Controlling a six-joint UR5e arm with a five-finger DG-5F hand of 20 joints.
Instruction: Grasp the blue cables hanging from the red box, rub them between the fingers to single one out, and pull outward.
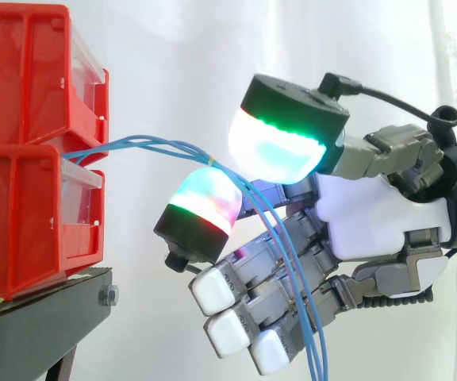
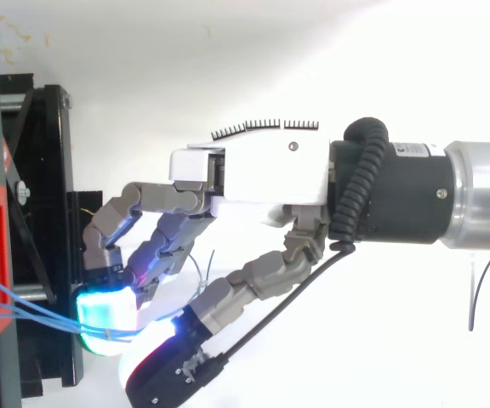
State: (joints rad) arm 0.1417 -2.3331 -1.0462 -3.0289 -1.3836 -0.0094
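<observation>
I see the hand [image 1: 371, 214] with the blue cables [image 1: 157, 143] between two curled fingertips [image 1: 276, 151] that are still apart. The cables run left to the red box [image 1: 22, 222].

The place looks like a robotics lab test station rather than a home or a shop. The stacked red bins [image 1: 22, 151] are plastic parts bins of the workshop sort. They sit on a black stand [image 1: 46, 317], which has a bolt [image 1: 108, 296] at its corner just below them. Behind the bins hangs a plain white curtain [image 1: 173, 63] as a backdrop. To the right of the bins, a robot hand [image 1: 371, 214] on an industrial arm [image 2: 475, 195] has its fingertips open around the blue cables [image 1: 149, 144] that hang out of them.
</observation>
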